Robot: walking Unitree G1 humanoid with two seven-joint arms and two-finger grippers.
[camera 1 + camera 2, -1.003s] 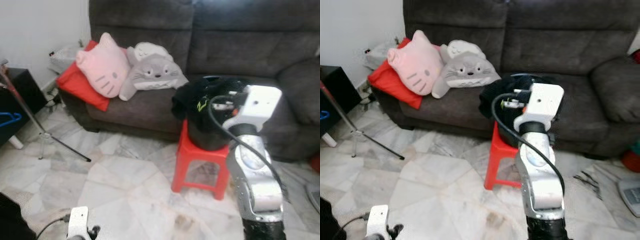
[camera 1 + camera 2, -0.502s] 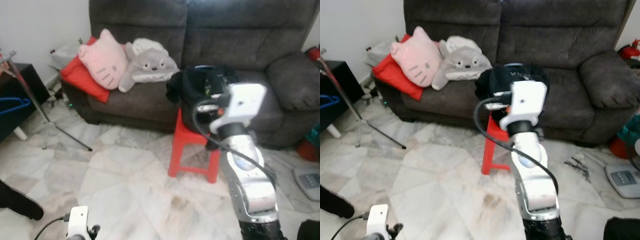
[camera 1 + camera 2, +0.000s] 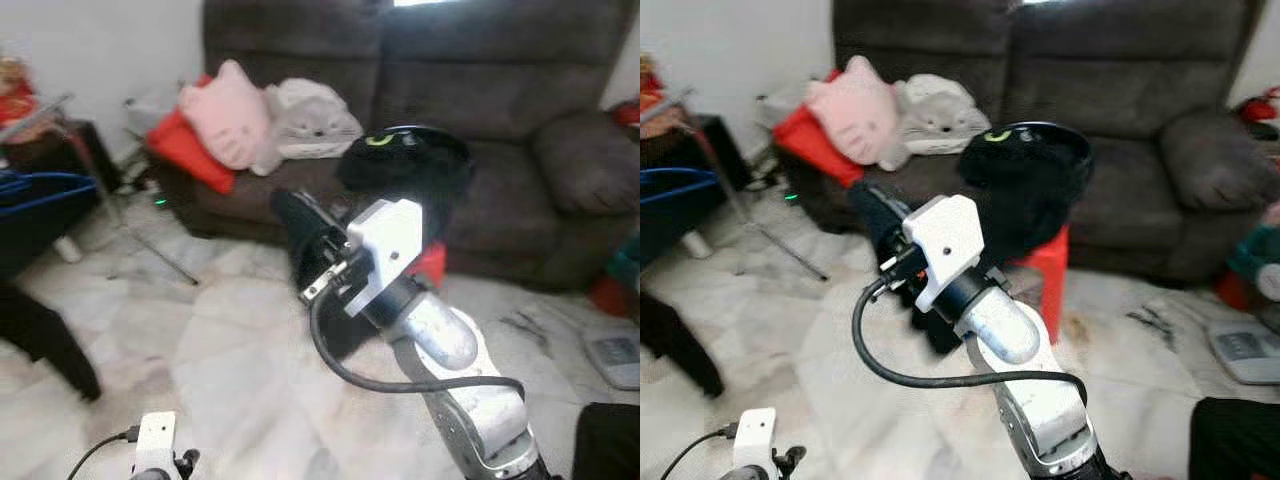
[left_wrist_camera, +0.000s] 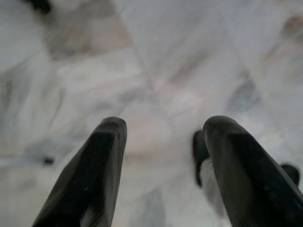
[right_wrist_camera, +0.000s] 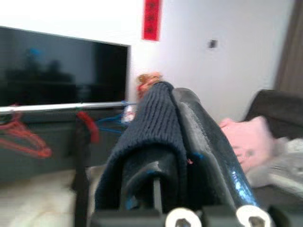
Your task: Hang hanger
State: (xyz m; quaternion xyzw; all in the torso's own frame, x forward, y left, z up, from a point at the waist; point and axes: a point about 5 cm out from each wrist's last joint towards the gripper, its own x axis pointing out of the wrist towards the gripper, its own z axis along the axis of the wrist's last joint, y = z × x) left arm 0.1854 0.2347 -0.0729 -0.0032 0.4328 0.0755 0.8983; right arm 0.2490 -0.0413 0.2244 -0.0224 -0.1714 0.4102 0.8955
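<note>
Garment in hand, not yet hung.
The right gripper [image 5: 175,137] pinched a dark knit garment [image 5: 151,137], the silver rail [image 5: 61,107] well ahead; left gripper [image 4: 163,151] hung spread.

Dark sofa [image 3: 480,80], marble floor [image 3: 220,360], TV [image 5: 61,71].

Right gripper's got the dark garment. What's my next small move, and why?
Probably keep carrying it left toward the silver rail. The right gripper is shut on the dark knit garment, and the rail with its red hanger stands well beyond the fingertips.
</note>
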